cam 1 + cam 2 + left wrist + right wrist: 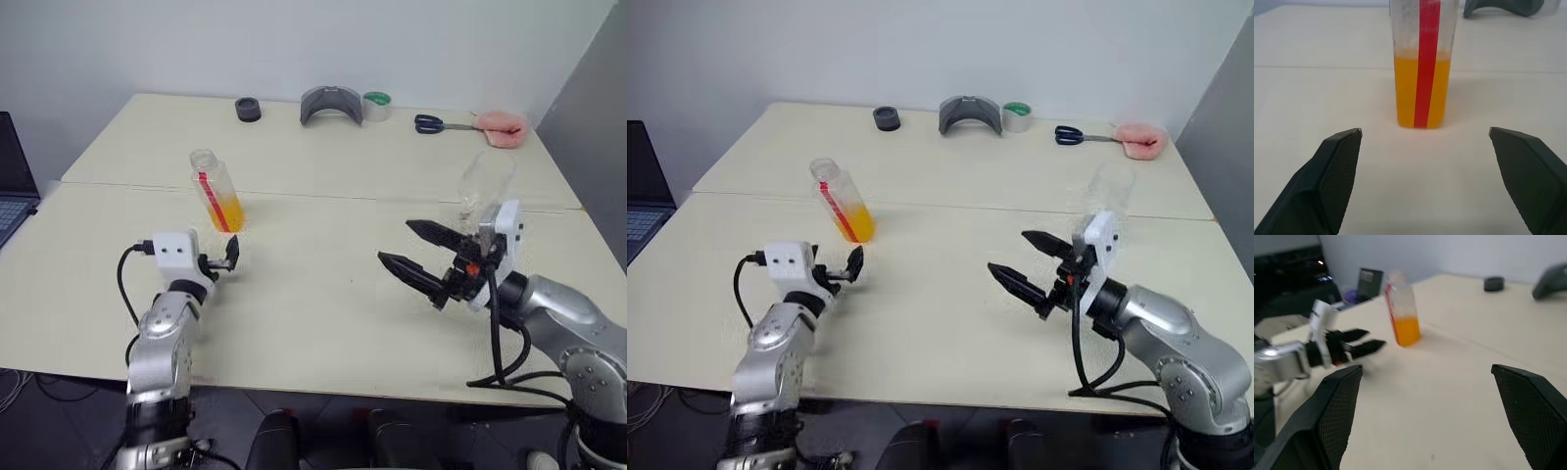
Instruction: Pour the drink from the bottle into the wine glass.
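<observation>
I see the pale bench (pixel 313 323) carrying the bottle (pixel 217 190), upright, capless and about a third full of orange drink (pixel 1406 90). My left tool (pixel 228 257) sits released just short of it. The right tool (pixel 421 257) gapes empty before the wine glass (pixel 485 186), which looks empty.

No text, brand, or number can be read anywhere; the bottle (pixel 1423 63) carries only a plain red strip.
</observation>
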